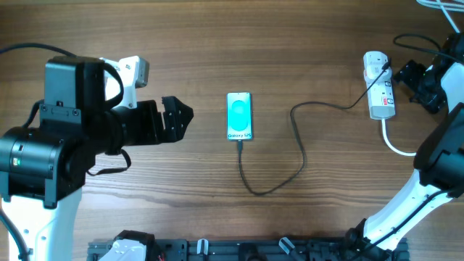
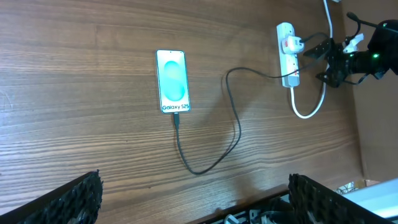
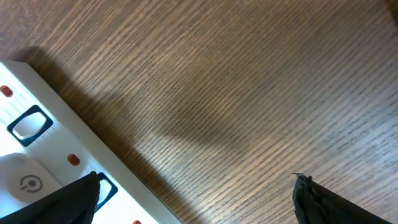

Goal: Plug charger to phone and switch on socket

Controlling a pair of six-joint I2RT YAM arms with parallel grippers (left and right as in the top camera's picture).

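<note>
The worktop (image 1: pixel 181 196) is brown wood with fine, streaked grain. At the frame's centre the phone (image 1: pixel 239 114) shows a cyan screen above a white band with dark lettering. The charger (image 1: pixel 241 161) is thin and black. At upper right the socket (image 1: pixel 379 87) is white with small red marks, and its lead (image 1: pixel 397 149) is white. The left gripper (image 1: pixel 179 116) is black.

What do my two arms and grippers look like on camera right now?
The left arm has bulky black housings on a white lower link, a white block at the wrist and looping black cables. The right arm has curved white links, black joints and a green light. The left gripper and right gripper are black with rough-textured fingers.
</note>
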